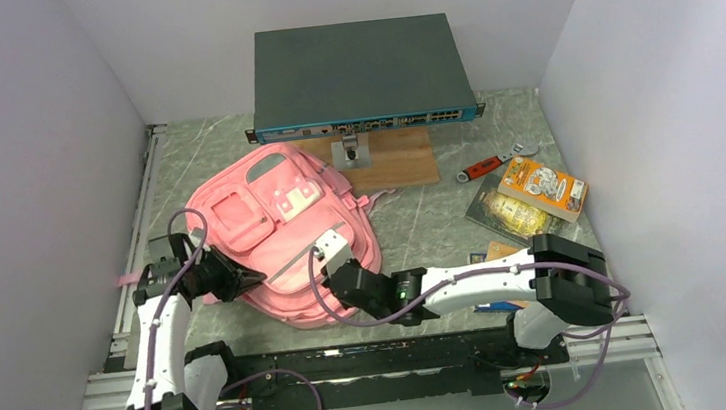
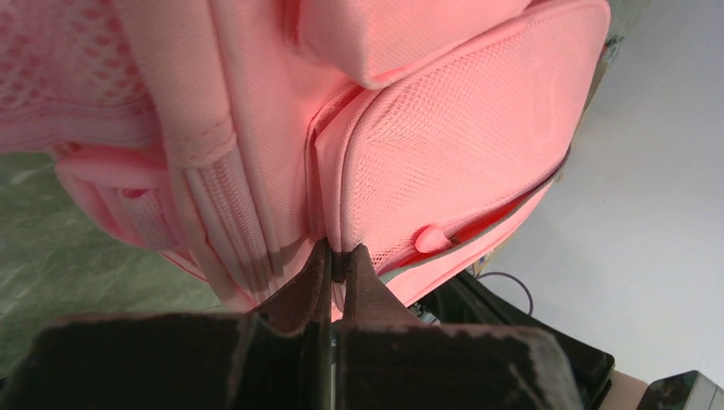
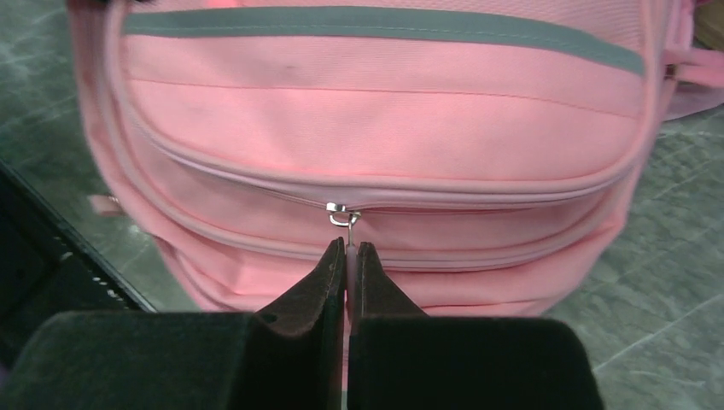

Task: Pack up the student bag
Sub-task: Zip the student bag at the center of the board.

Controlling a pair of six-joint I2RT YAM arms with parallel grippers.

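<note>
Here, the student bag (image 1: pixel 269 214) lies flat on the green marbled worktop (image 1: pixel 422 229), left of centre and just beyond the arms' bases. Its pockets face up and its near end bulges toward the rail.

The left gripper (image 1: pixel 253 276) comes in from the left at the bag's near-left side. In the left wrist view its fingers (image 2: pixel 320 273) are pressed together, pinching a fold of the pink fabric at a seam beside a mesh-faced panel.

The right arm reaches leftward across the near edge, so that the right gripper (image 1: pixel 324 259) sits at the bag's near-right side. The right wrist view shows its fingers (image 3: pixel 329 269) pressed together on the zip pull (image 3: pixel 344 219), which hangs from a silver slider on the curved zip of a front pocket. A grey stripe crosses the fabric above that pocket.

At the far side of the worktop a dark grey network switch (image 1: pixel 359 70) stands with its row of ports toward the bag. It partly overhangs a wooden board (image 1: pixel 400 161), and the bag's far end lies near the board. To the right, well apart from the bag, lie a red-handled tool (image 1: pixel 483 166), an orange packet (image 1: pixel 541 188) and a yellow packet (image 1: pixel 516 215) just beside it.
</note>
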